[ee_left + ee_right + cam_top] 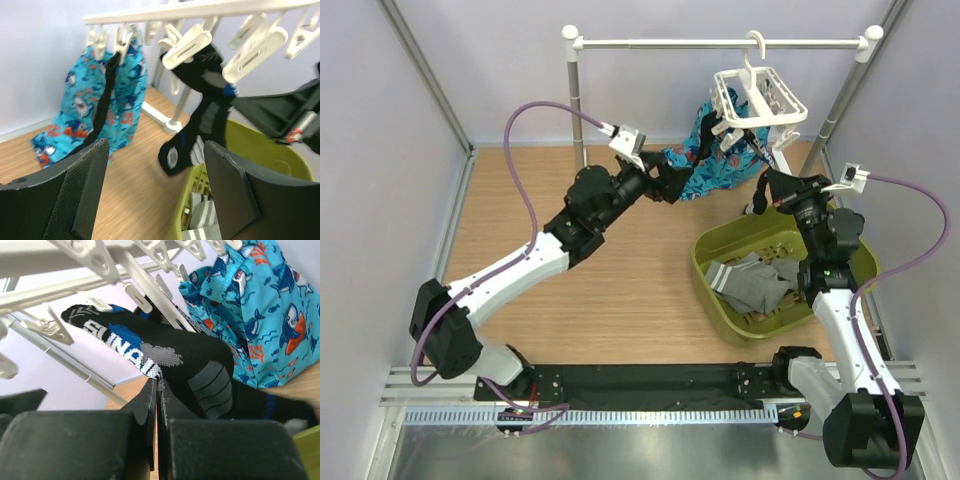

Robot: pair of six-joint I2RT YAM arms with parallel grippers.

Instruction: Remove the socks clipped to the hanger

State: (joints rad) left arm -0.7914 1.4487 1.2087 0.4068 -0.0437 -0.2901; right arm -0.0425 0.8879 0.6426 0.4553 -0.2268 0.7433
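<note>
Nearby, black sock (200, 365) on hanger (65, 265), right fingers (145, 412) closed

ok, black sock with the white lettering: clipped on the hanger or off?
Clipped on. In the left wrist view the black sock hangs down from a white peg under the hanger frame.

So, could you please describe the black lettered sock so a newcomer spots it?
A white hanger hangs near the right end of the back rail. Clipped under it, beside the blue shark cloth, is the sock: black, with grey patches and white lettering.
</note>
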